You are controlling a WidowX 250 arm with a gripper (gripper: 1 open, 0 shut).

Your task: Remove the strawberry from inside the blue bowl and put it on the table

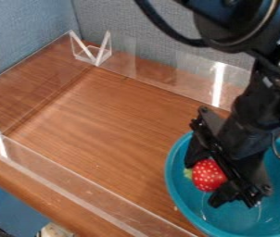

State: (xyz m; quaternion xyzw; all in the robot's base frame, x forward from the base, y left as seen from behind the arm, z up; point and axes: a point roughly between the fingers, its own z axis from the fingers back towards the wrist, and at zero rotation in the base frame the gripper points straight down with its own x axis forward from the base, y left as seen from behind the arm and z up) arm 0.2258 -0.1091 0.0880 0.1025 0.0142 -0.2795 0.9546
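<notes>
One strawberry [209, 175] pinched by the gripper [213, 178]
It is held inside the blue bowl [192, 211], which is set at the table's [93, 111] near right corner.

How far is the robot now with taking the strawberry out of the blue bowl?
Done: the gripper has closed on the strawberry and holds it clear of the floor of the blue bowl. In hand: carrying it out; the berry hangs in the bowl's left part, inside the rim. Left: moving it over the bare wooden table to the left, setting it down and letting go.
</notes>
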